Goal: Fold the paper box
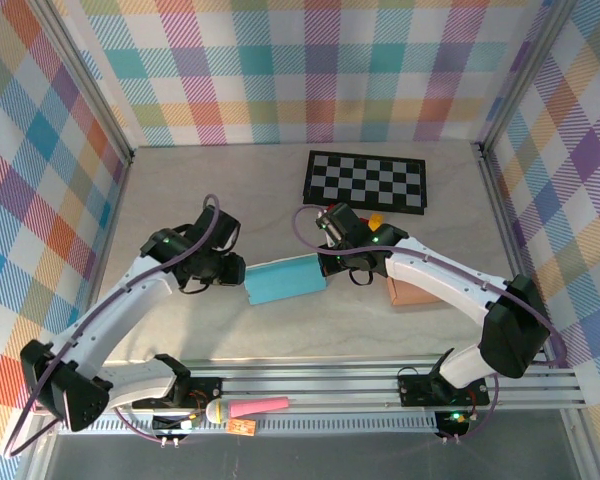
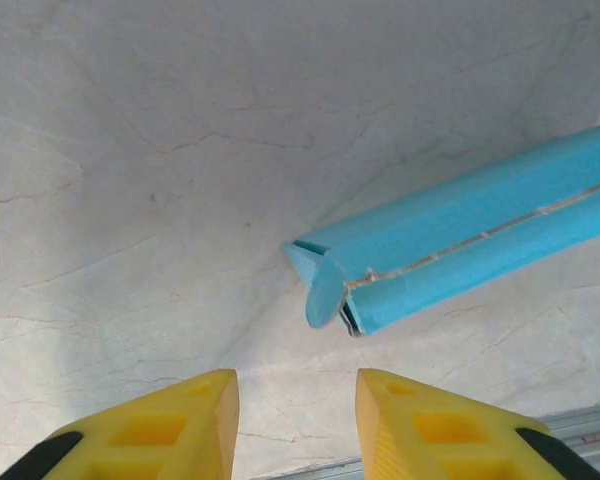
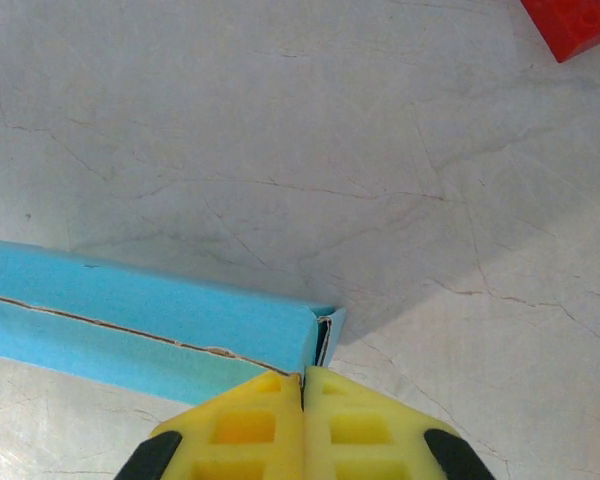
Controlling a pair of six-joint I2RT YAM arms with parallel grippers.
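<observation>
Box (image 3: 150,320) just beside right tool (image 3: 302,380)

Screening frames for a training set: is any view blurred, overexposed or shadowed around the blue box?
Top external: evenly lit and sharp, blue box clear. Left wrist: box end crisp, table bright and pale. Right wrist: box edge sharp, a soft shadow on the table beyond its end.
</observation>
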